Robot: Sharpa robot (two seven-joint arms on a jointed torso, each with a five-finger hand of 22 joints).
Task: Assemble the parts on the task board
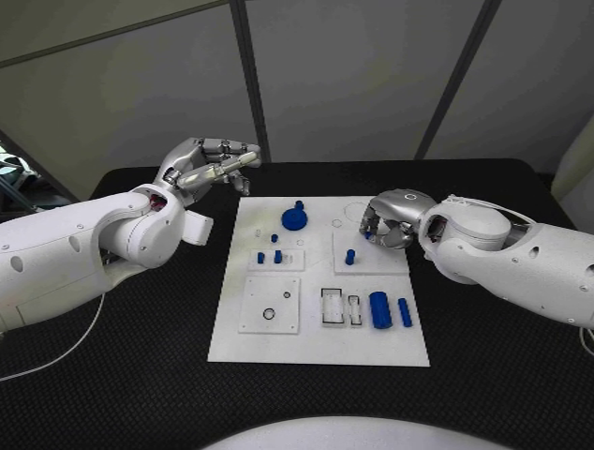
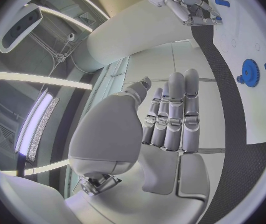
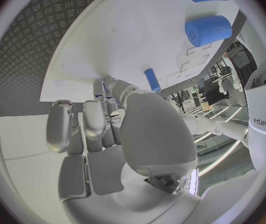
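Over the task board's (image 1: 318,347) far right edge, my right hand (image 1: 385,223) curls toward a small blue peg (image 1: 351,255); whether it pinches anything I cannot tell. My left hand (image 1: 210,167) waits beyond the far left corner, fingers straight together, empty. Next, seating a peg needs careful alignment

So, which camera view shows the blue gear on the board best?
The left wrist view: the blue gear is seen from above, whole, near the far edge of the task board. The head view shows it smaller. The right wrist view shows other blue parts instead.
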